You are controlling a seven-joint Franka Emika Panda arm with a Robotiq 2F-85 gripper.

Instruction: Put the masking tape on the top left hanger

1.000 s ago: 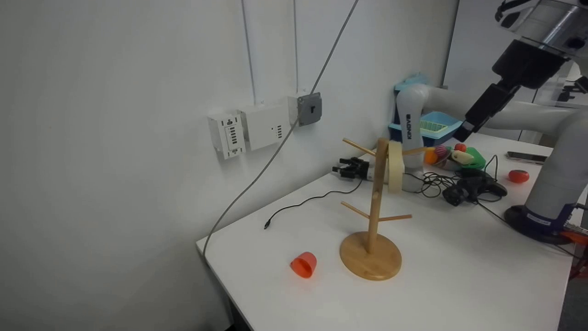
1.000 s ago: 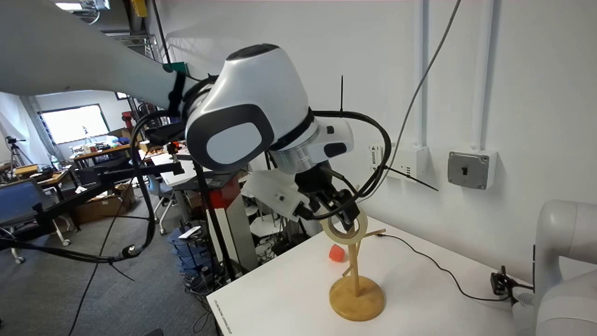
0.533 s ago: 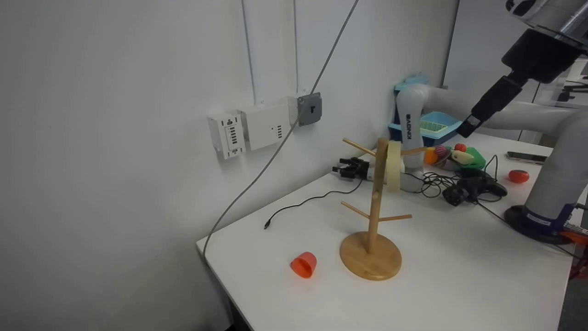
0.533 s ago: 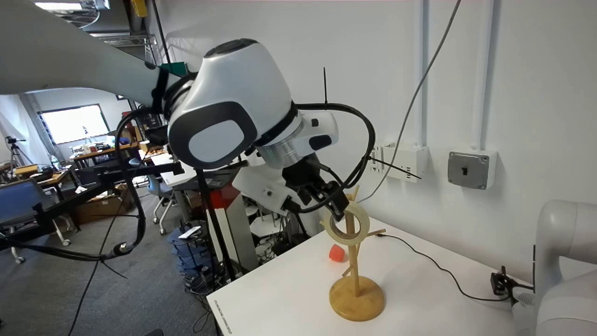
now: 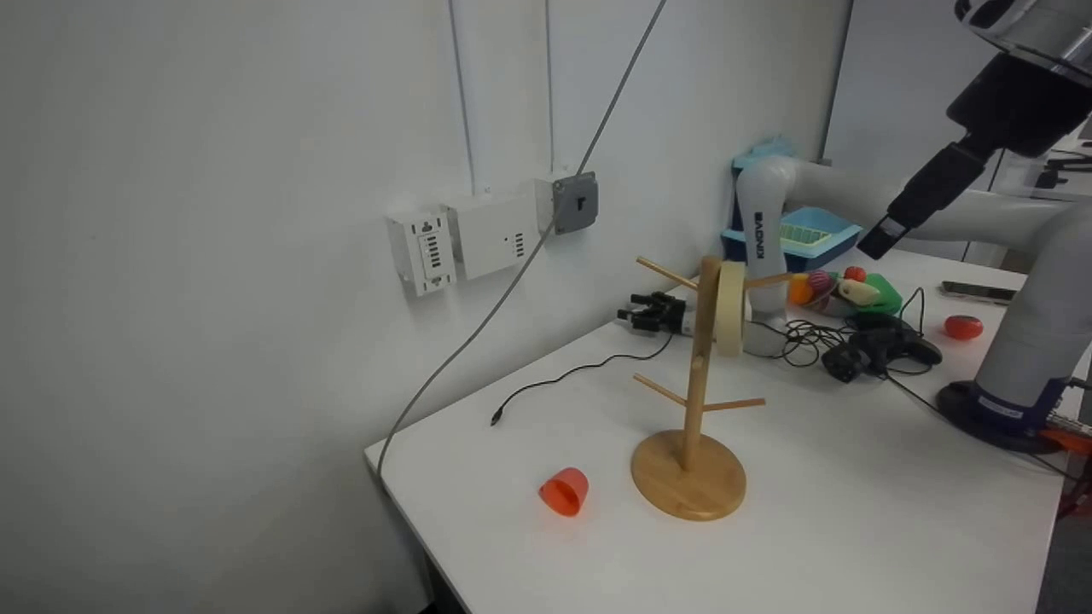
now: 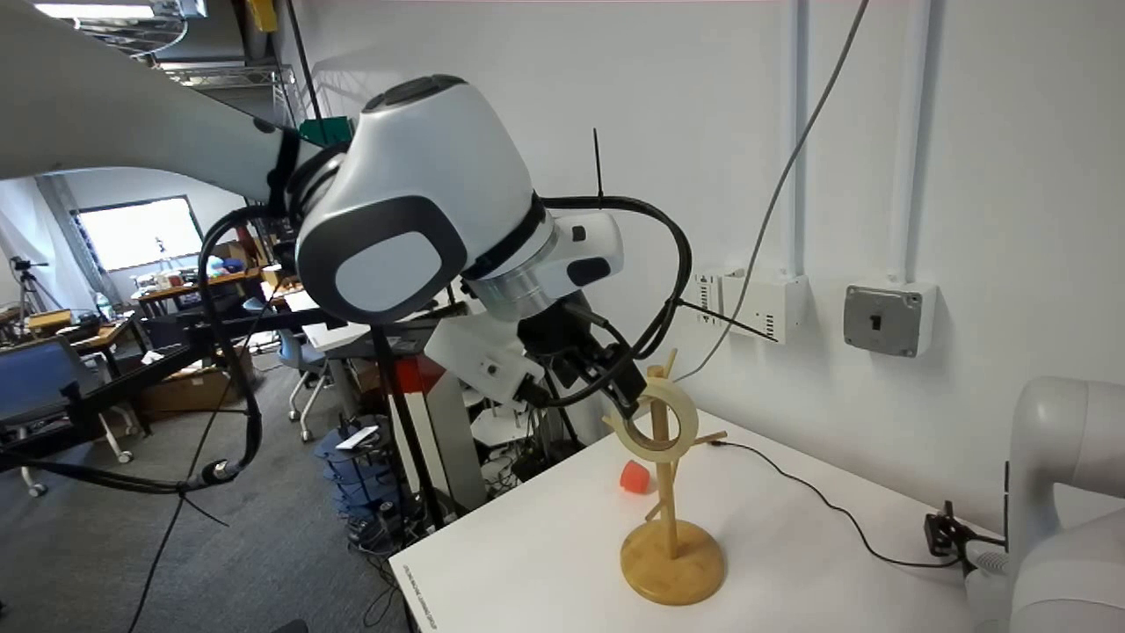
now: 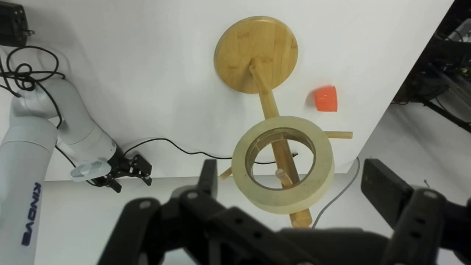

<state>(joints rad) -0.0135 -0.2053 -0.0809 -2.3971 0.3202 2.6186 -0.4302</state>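
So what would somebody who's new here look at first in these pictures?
Probably the big white robot arm across the upper left of an exterior view, its gripper open in the wrist view. Next, the cream masking tape, hanging on an upper peg of the wooden stand. Then the orange-red cup, lying on its side on the white table near the stand.

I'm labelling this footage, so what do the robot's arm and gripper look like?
The arm is mostly white with dark grey panels, one framing a pale oval; a silvery collar leads to the black gripper with two blocky fingers. Thick black cables loop outside.
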